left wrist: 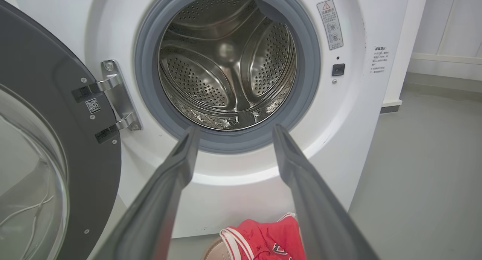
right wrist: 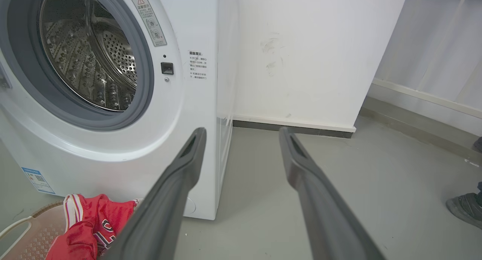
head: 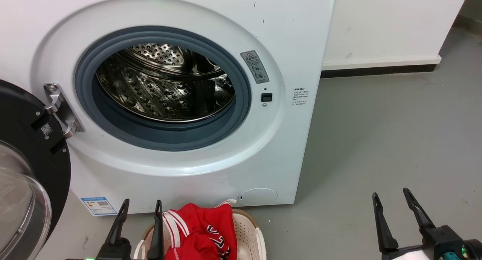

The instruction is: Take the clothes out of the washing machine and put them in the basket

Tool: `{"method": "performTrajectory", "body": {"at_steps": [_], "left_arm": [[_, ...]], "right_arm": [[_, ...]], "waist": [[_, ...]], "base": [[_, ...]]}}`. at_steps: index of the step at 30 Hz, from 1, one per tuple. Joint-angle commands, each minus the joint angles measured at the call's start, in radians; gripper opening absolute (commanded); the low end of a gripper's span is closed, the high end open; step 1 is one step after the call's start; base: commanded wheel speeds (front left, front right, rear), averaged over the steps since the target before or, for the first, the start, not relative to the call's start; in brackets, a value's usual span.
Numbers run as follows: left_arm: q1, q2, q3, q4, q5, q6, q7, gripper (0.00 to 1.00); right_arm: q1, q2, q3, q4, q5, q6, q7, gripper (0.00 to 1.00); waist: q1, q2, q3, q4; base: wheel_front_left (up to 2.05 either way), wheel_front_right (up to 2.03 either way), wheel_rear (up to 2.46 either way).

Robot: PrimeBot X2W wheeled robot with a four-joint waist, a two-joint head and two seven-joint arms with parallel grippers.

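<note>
Pincers both released and empty: left pincer (head: pixel 140 218) points at the washing machine (head: pixel 188 169), right pincer (head: pixel 395 215) well off to the side. Clothes (head: pixel 199 230) heaped in basket (head: pixel 250 230), just beside left pincer, the nearer arm. Drum (head: pixel 165 87) shows bare steel; task judged done.

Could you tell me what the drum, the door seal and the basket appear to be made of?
The drum looks like polished steel: mirror-like reflections and rows of punched holes. The door seal seems matte grey rubber, dull and soft-edged. The basket appears to be cream moulded plastic, given its regular perforations; its brown rim may be a woven trim, but that is unclear.
</note>
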Motion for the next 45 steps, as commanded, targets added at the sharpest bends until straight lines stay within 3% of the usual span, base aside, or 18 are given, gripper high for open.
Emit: {"method": "performTrajectory", "body": {"at_steps": [1, 34, 35, 38, 45], "left_arm": [[0.015, -0.006, 0.007, 0.002, 0.005, 0.0, -0.002, 1.0], [0.007, -0.059, 0.084, 0.024, 0.023, -0.054, -0.002, 1.0], [0.008, -0.06, 0.085, 0.024, 0.021, -0.055, 0.0, 0.0], [0.011, -0.064, 0.086, 0.052, 0.009, -0.058, 0.005, 0.0], [-0.02, -0.067, 0.103, 0.073, -0.143, -0.073, 0.044, 0.0]], "right_arm": [[0.002, 0.001, 0.001, 0.001, -0.001, -0.001, -0.002, 1.0], [-0.017, 0.001, 0.004, 0.006, 0.004, -0.001, -0.002, 1.0], [-0.004, 0.0, 0.004, 0.006, 0.004, 0.0, 0.0, 0.0], [0.006, 0.0, 0.009, 0.027, 0.015, 0.0, 0.002, 0.0], [-0.016, -0.006, 0.008, 0.037, 0.187, 0.0, 0.032, 0.0]], "waist": [[0.0001, -0.0001, -0.002, -0.003], [0.0001, -0.0001, -0.003, -0.003], [0.0002, -0.0001, -0.003, -0.003], [0.0001, -0.0001, -0.003, -0.003], [0.0001, -0.0001, 0.0, 0.0]], "base": [[0.0, 0.0, 0.0], [0.0, 0.0, 0.0], [0.0, 0.0, 0.0], [0.0, 0.0, 0.0], [0.0, 0.0, 0.0]]}}
